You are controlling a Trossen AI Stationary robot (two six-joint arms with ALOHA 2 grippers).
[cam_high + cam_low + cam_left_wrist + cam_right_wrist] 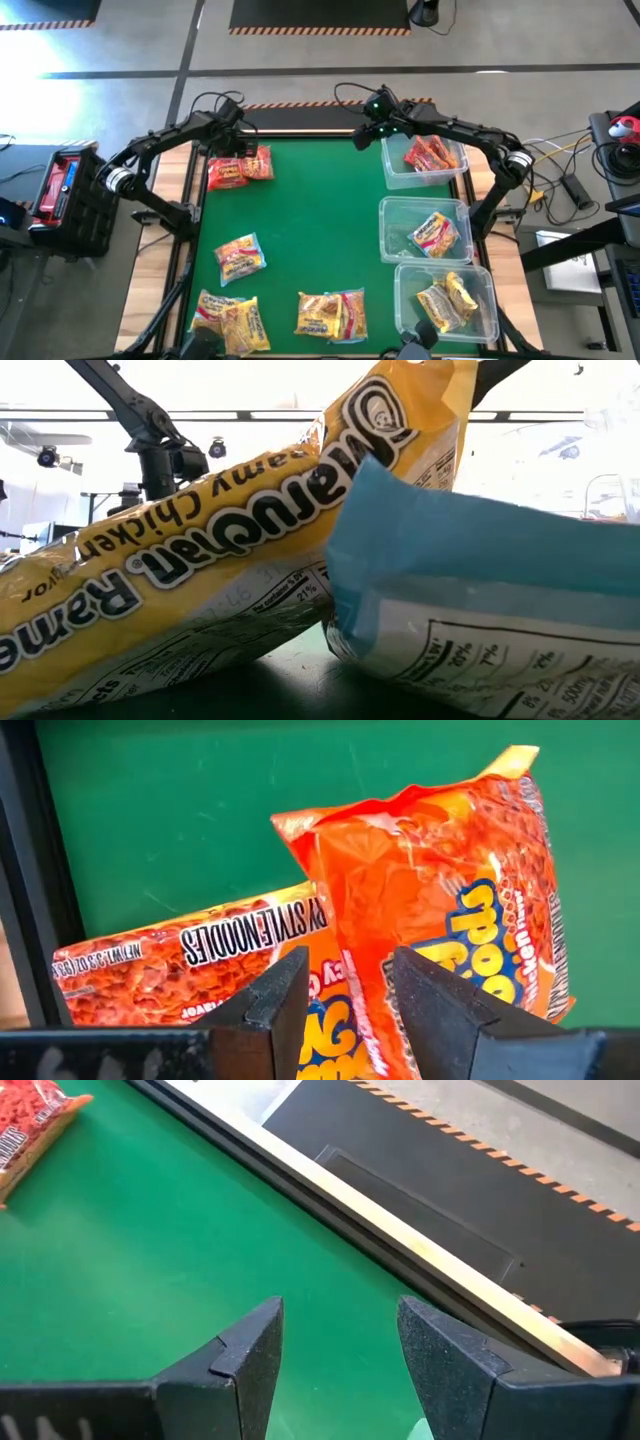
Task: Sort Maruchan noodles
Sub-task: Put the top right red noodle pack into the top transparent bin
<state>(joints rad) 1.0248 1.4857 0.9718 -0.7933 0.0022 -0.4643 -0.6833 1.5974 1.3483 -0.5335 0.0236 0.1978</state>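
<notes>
Left pincer (345, 1010) over red packets (420, 890)

- On the big yellow packet (200, 550), filling the left and middle of the low view, the words "Maruchan", "Ramen" and "Creamy Chicken" stand upside down.
- On the lying orange-red packet (180, 970), lower left of the left wrist view, "STYLE NOODLES" and "NET WT. 3 OZ" stand upside down.

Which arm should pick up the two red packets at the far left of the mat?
Left. The left gripper hangs right over the two red noodle packets, jaws open around the upright one's edge. The right gripper is open over bare green mat beside the red-packet bin.
</notes>
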